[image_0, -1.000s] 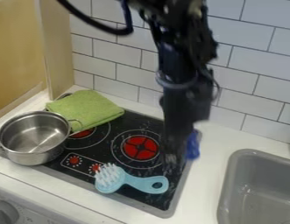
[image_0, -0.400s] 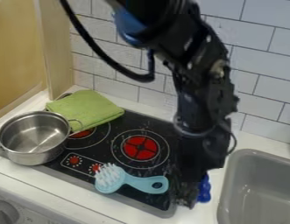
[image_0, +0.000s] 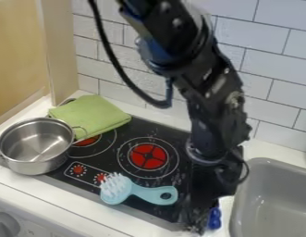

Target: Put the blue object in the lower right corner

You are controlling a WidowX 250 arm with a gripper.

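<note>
Blue lumpy object [image_0: 215,218] lies against the black two-finger hand [image_0: 198,221], on the pale counter [image_0: 226,203] near the grey sink [image_0: 269,199]. Grip state — cannot be determined. Hazard: withdrawal while snagged could drag it off position.

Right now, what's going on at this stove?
The black robot arm has its tool down at the near right corner of the black cooktop, a lumpy dark-blue object close by it; can't tell if it's gripped. The light-blue brush with white bristles lies left of them, on the cooktop. Steel pot and green cloth sit farther left.
</note>
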